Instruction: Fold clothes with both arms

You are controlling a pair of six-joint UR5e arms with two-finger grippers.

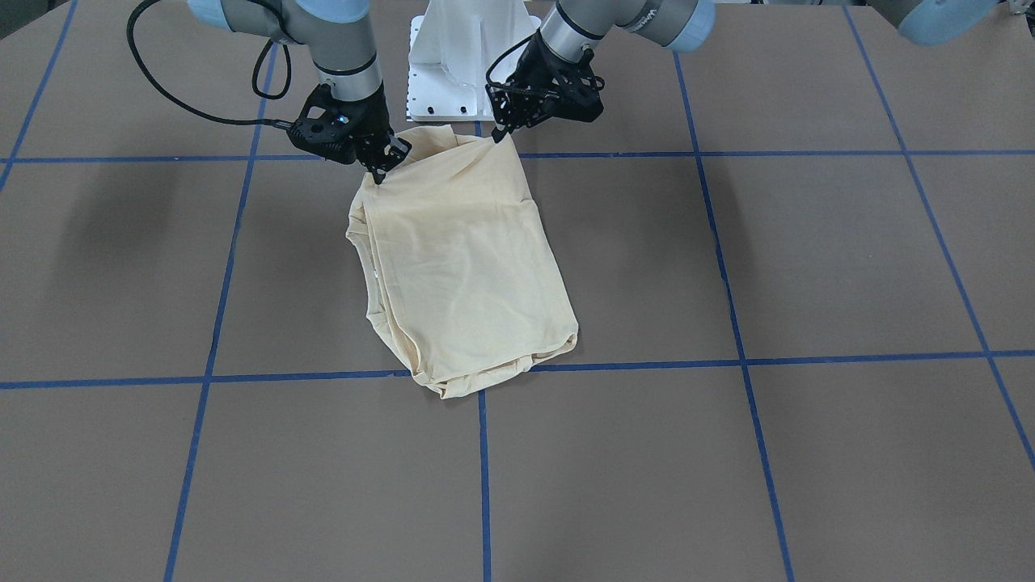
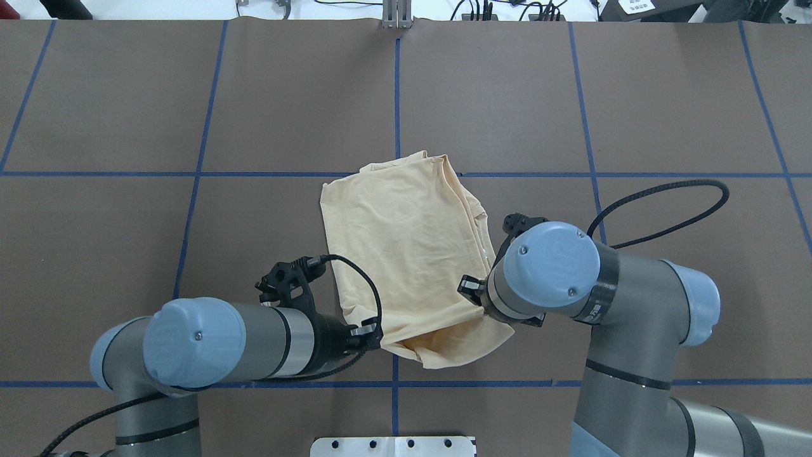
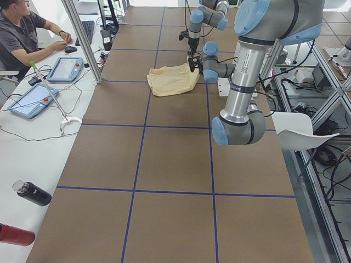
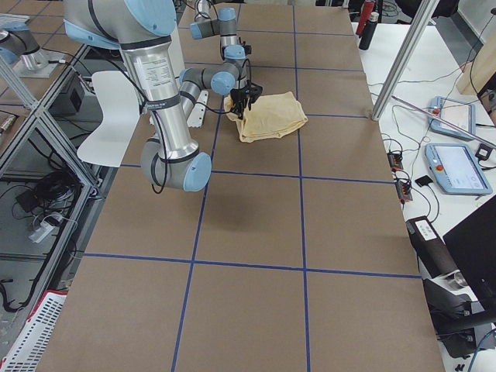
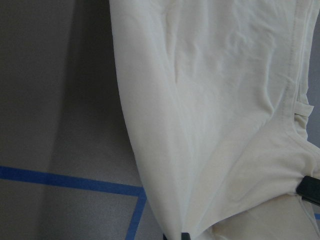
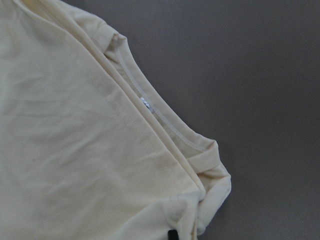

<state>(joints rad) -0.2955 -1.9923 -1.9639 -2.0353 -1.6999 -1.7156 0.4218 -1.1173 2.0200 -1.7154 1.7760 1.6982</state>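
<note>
**Inspector:** Where is the shirt [image 1: 465, 259] lying?

**Assessor:** It is lying folded into a rough rectangle at the middle of the table [image 1: 728, 259], straddling the blue centre tape line [image 1: 483, 485]. The front-facing view is showing the edge nearest the white pedestal [image 1: 461, 56] raised off the surface, while the far end is resting flat.

**Inspector:** What is holding that edge up?

**Assessor:** Both grippers. The left gripper [image 1: 496, 133] is pinching one raised corner, its fingers closed on the cloth. The right gripper [image 1: 380, 168] is clamping the other corner in the same way.

**Inspector:** Is the overhead view confirming that?

**Assessor:** Only in part. It is showing the left gripper meeting the shirt's edge, but the right arm's blue joint cap [image 2: 547, 260] is covering that arm's fingers.

**Inspector:** And the wrist cameras?

**Assessor:** They are giving detail the wide views are missing. The right wrist view is showing the ribbed neckline [image 6: 170, 127] with a small white tag [image 6: 146, 104], and cloth bunching toward a black fingertip [image 6: 172, 235]. The left wrist view is showing a stitched hem [image 5: 292, 90].

**Inspector:** The side views?

**Assessor:** They are showing the shirt too small for finger detail. The left one is also showing a seated person [image 3: 22, 33] at a side bench.
</note>
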